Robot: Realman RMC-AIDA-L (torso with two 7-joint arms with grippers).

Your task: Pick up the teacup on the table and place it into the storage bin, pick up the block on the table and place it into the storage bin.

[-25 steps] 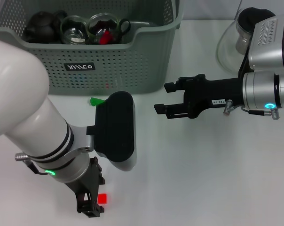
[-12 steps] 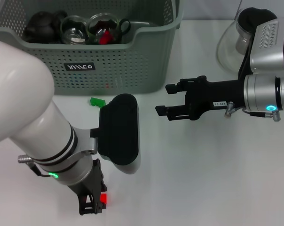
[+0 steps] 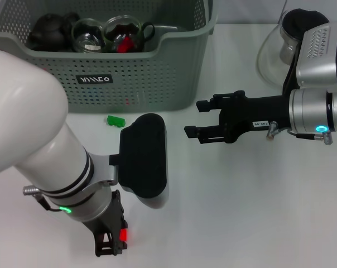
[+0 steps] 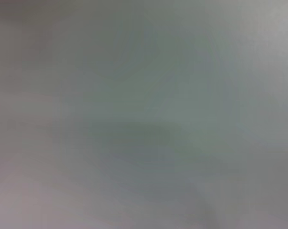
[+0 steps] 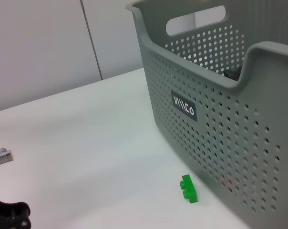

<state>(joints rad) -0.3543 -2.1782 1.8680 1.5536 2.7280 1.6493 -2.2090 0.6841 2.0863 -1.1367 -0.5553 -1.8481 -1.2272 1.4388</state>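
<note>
— Grippers first: where are they, and what are the fingers doing?

— Left gripper (image 3: 110,244) is low at the near edge of the white table (image 3: 258,212), pointing down, its black fingers set around a red block (image 3: 123,235). The block sits between them, but I cannot tell whether they actually press on it; much of it is hidden by the fingers. Right gripper (image 3: 199,118) hangs over the middle of the table, fingers spread apart, holding nothing.

— And the storage bin?

— Storage bin (image 3: 140,61) stands at the far left of the table, its top cut off by the frame. Inside lie a dark teapot (image 3: 48,30), two glass teacups (image 3: 87,34) and something red, hard to make out through the glass.

— Anything else loose?

— Green block (image 3: 115,119) lies on the table just in front of the bin's front wall, apart from it. A glass jug (image 3: 280,47) stands at the far right, partly hidden by the right arm.

— The left wrist view?

— Only a grey blur.
</note>
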